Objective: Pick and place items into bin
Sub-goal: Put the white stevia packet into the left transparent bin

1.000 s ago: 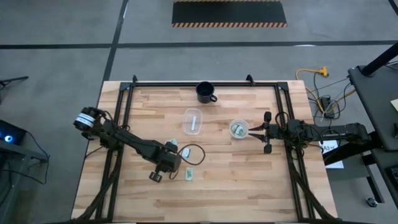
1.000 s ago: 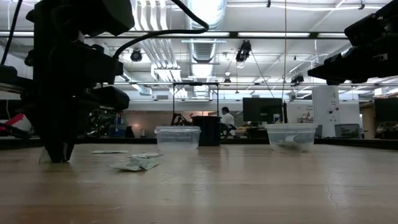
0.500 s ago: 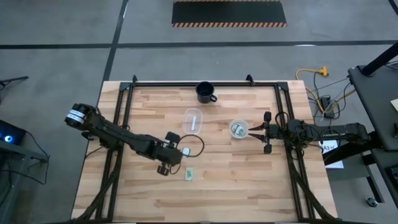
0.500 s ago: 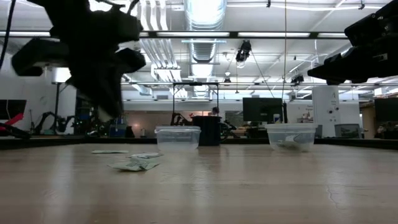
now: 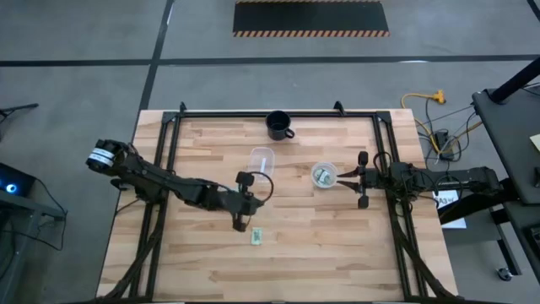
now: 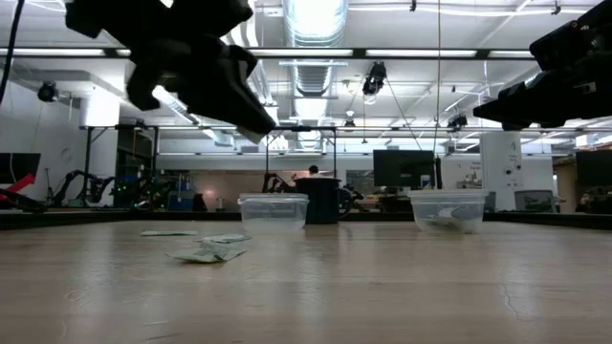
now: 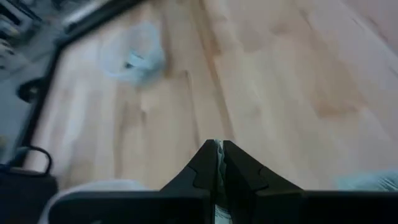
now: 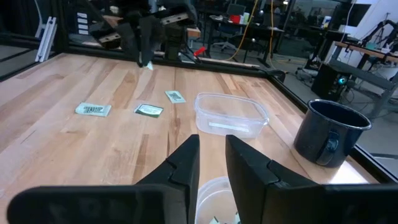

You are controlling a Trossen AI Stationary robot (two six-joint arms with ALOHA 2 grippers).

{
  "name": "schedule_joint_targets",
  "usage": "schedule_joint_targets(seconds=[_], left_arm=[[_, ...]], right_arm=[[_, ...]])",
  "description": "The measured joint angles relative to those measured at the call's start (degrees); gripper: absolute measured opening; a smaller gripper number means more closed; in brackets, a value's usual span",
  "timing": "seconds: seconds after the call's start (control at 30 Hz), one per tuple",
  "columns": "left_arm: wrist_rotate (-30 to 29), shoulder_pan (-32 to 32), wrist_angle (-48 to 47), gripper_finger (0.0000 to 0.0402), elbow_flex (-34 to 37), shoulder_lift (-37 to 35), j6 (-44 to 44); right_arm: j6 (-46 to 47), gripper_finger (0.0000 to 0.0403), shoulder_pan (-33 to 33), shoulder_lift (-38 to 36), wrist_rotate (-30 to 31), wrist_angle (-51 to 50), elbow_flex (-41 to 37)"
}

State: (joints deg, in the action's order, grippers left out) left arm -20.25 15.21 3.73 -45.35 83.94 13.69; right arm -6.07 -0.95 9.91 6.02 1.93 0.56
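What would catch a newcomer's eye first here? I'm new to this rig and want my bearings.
The left claw, reaching out over the middle of the table, pinches a small pale packet between its shut fingertips. Beyond it sit a clear rectangular bin and a clear round cup, with a dark mug at the far edge. The right claw waits beside the cup.

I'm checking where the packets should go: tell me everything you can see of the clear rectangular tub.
The clear rectangular tub is see-through plastic with rounded corners and a rolled rim, open-topped, upright on the wooden table near its middle. One pale flat packet lies inside. The dark mug stands apart beside it; nothing else touches it.
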Motion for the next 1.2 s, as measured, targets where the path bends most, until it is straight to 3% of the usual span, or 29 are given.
schedule_joint_targets(seconds=[0.2,0.43,0.87,1.2], left_arm=[[0.0,-4.3,12.4,0.0000,5.1,0.0,1.6],[0.0,-10.9,18.6,0.0000,9.4,0.0,2.3],[0.0,-18.3,26.1,0.0000,9.7,0.0,3.2],[-0.7,-19.4,25.8,0.0000,10.2,0.0,1.7]], right_arm=[[0.0,0.0074,0.0,0.0,0.0,0.0,0.0],[0.0,0.0083,0.0,0.0,0.0,0.0,0.0],[0.0,0.0070,0.0,0.0,0.0,0.0,0.0],[0.0,0.0077,0.0,0.0,0.0,0.0,0.0]])
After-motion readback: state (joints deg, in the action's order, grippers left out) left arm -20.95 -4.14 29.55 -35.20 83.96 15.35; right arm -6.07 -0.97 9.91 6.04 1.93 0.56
